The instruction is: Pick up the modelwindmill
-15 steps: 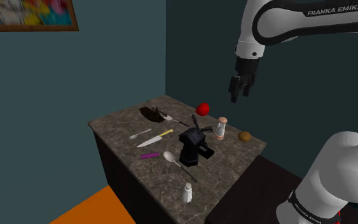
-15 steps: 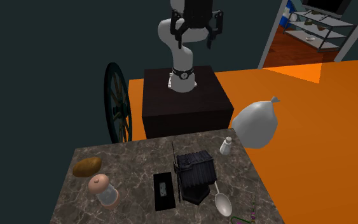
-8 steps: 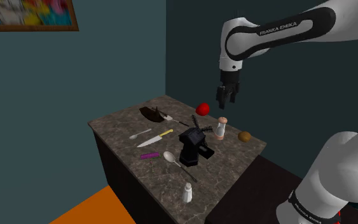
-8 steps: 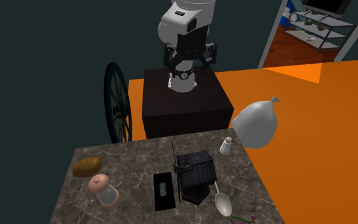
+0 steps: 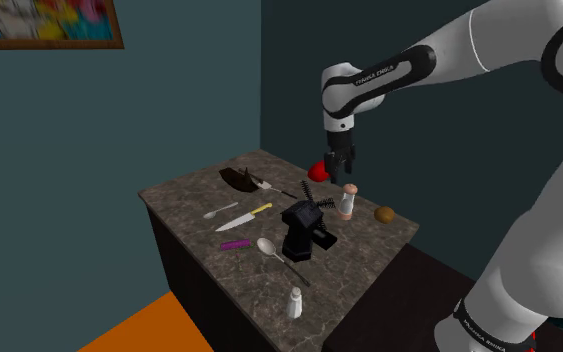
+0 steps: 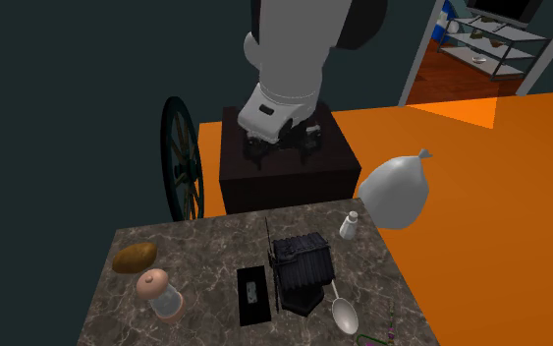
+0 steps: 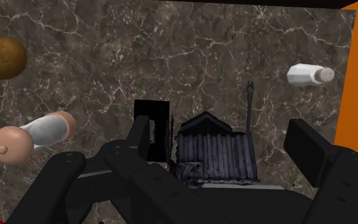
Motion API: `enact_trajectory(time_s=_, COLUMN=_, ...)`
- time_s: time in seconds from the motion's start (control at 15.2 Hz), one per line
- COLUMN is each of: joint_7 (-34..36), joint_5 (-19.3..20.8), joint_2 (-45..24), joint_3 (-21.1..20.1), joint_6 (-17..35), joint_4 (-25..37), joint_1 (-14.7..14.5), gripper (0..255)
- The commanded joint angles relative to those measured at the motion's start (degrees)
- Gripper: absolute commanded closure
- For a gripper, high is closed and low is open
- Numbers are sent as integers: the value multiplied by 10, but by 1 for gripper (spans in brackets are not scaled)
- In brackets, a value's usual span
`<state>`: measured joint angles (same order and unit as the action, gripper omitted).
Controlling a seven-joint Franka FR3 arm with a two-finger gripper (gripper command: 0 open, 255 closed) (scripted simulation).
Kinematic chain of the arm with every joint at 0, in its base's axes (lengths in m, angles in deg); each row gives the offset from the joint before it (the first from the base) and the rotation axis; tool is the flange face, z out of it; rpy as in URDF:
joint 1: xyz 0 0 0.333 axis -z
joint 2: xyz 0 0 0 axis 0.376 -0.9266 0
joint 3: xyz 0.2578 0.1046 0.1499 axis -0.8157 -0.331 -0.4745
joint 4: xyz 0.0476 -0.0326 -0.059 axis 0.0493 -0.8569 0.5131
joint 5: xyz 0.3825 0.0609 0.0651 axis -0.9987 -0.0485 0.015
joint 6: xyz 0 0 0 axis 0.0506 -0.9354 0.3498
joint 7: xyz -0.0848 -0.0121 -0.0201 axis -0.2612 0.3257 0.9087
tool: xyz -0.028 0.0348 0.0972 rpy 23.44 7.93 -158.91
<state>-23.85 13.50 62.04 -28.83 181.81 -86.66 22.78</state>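
The hand [image 5: 340, 168] had dropped lower since a moment before, hanging over the bench [image 5: 184, 195]. The wrist view made plain what the shoulder view left unclear: fingers [image 7: 308, 146] wide apart, holding nothing, with the dark windmill [image 7: 215, 156] on the bench beneath them.

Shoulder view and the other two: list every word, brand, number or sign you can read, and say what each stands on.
"FRANKA EMIKA": pale letters on a dark band of the white robot arm, shoulder view.
Lettering on the dark ring at the arm's foot: too small to read.
Pale mark on the flat black slab beside the black model windmill: too blurred to read.
Framed colourful picture: no words.
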Motion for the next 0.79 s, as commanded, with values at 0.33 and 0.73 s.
enact_trajectory(time_s=0.33, joint_7=-48, joint_5=-5, joint_2=-178, joint_3=6, joint_6=11, joint_4=114, joint_1=14, gripper=0)
enact_trajectory(time_s=0.73, joint_7=-62, joint_5=-7, joint_2=-261, joint_3=5, joint_6=24, joint_4=163, joint_1=21, gripper=0)
